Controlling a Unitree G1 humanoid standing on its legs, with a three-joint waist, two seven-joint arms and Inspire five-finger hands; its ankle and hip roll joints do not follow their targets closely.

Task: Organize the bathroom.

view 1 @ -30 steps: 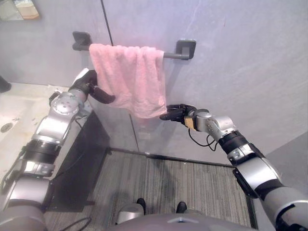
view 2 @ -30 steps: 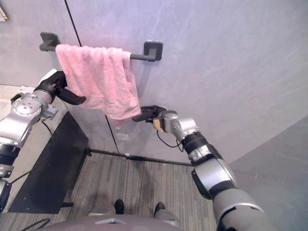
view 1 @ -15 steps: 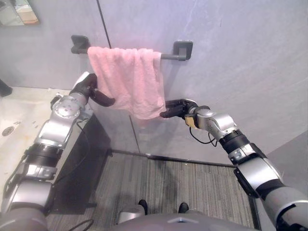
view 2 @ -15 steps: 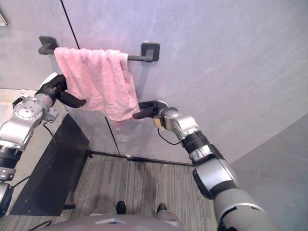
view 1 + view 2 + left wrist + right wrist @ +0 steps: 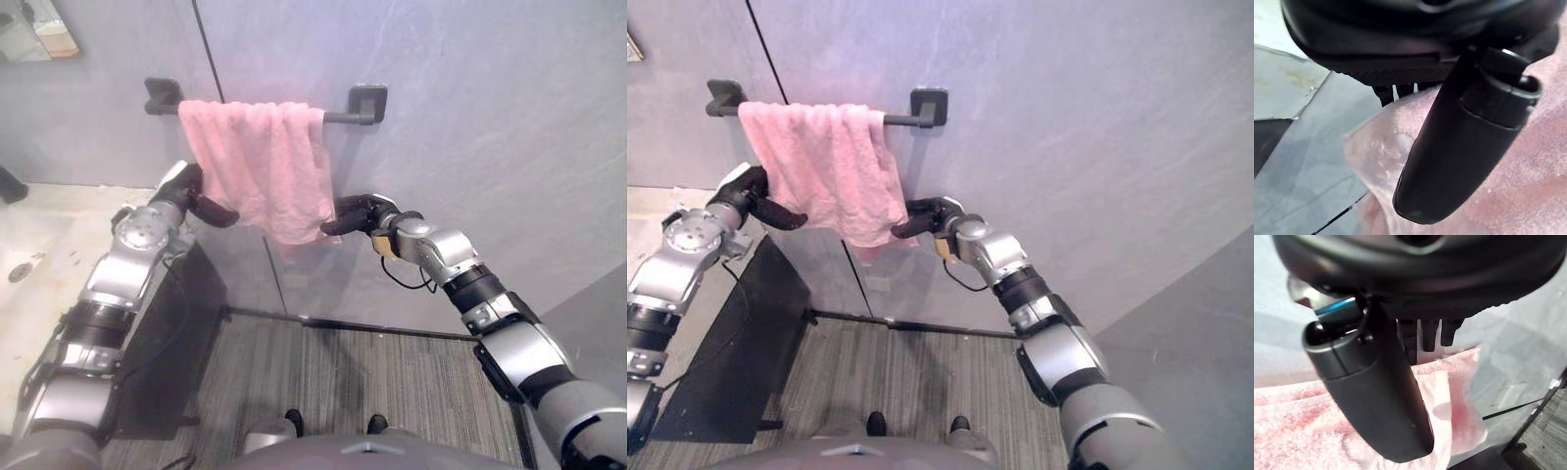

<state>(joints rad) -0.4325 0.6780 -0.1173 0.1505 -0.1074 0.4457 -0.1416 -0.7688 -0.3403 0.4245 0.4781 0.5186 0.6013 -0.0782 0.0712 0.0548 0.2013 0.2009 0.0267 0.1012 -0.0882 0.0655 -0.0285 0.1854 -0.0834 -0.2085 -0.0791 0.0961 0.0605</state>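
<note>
— Grey wall (image 5: 490, 117) ahead; where's the towel?

— Pink towel (image 5: 260, 162) hangs bunched over the black rail (image 5: 343, 117). My left hand (image 5: 196, 196) is at its left edge, my right hand (image 5: 355, 212) at its lower right corner (fingers spread). It looks soft and limp, so I'd take the edges.

Pink towel (image 5: 260, 162) draped over black wall bar (image 5: 343, 117); L hand (image 5: 201, 201), R hand (image 5: 351, 213) at its side edges.

Grey wall (image 5: 490, 117) fills the upper frame; striped grey floor (image 5: 372, 382) lies below, a pale sink (image 5: 39, 235) at left.
</note>
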